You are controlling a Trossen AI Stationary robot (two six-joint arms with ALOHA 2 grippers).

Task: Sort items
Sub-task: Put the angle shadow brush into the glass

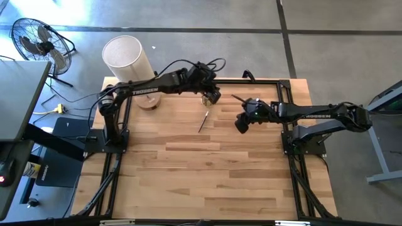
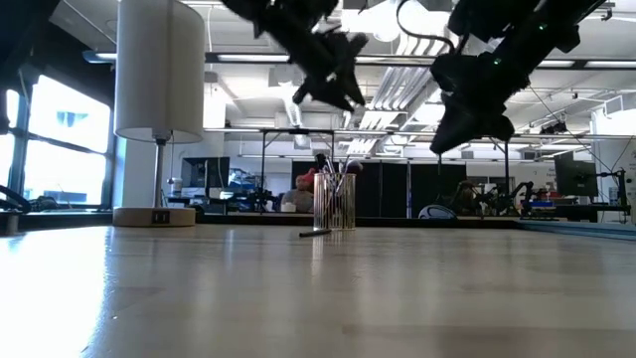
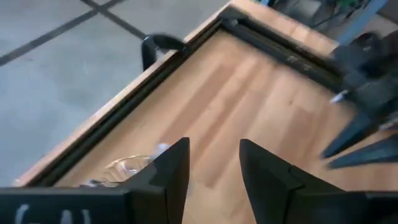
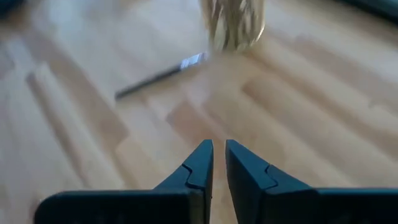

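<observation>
Open-plan lab: exposed ceiling ducts, monitors, concrete floor.
</observation>
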